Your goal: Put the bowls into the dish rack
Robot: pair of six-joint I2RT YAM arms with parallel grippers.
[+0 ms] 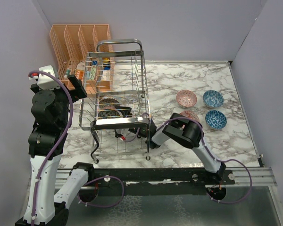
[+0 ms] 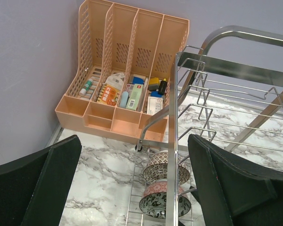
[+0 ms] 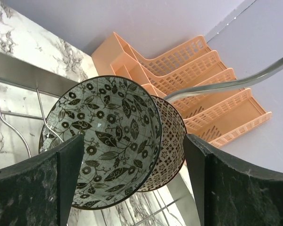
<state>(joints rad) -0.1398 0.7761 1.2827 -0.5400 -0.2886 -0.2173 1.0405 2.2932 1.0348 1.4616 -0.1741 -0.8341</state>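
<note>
The chrome wire dish rack (image 1: 117, 123) stands left of centre. Two bowls stand on edge in its lower tier: a black-and-white leaf-patterned bowl (image 3: 101, 141) and a grey-beige patterned bowl (image 3: 172, 141) nested behind it. My right gripper (image 3: 132, 183) reaches into the rack from the right and is open, one finger on each side of the leaf bowl, with a gap at the right finger. Raised beside the rack's left end, my left gripper (image 2: 134, 188) is open and empty above both bowls (image 2: 166, 170). On the table lie a pink bowl (image 1: 186, 98), two blue bowls (image 1: 212, 98) (image 1: 215, 119), and another pink bowl (image 1: 192, 114) partly hidden by the right arm.
An orange slotted organizer (image 2: 127, 94) holding small items stands in the back left corner, just behind the rack. The rack's tall handle bars (image 2: 236, 35) rise close to my left gripper. Purple walls enclose the marble table on the left, back and right.
</note>
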